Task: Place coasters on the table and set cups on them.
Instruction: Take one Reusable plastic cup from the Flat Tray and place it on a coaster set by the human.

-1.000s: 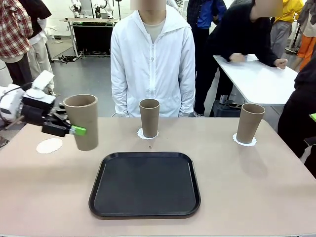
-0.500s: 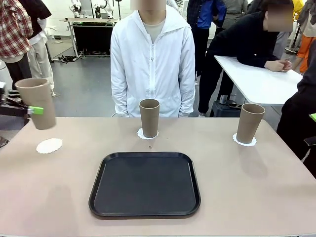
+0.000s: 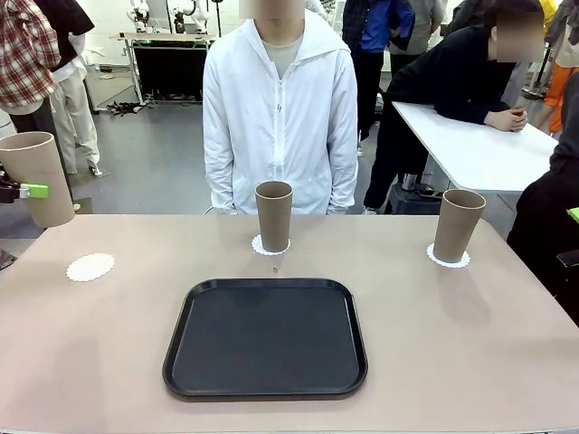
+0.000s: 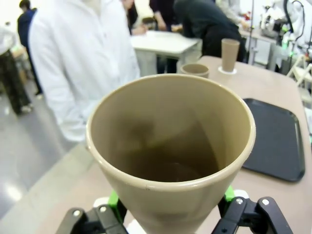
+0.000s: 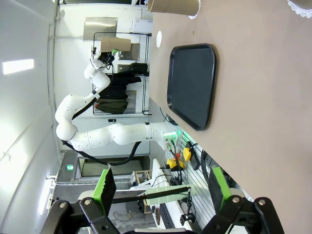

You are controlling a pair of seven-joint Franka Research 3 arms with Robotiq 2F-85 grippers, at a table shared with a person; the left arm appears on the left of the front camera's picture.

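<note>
Front view: the left gripper grips a cup in the air at the left edge, above and behind a bare coaster on the table. Two cups stand on coasters beyond the tray.

Left wrist view: green pads clamp the cup; its base is probably hidden.

Right wrist view: the right gripper is spread wide, holding nothing, over the bare table.
</note>
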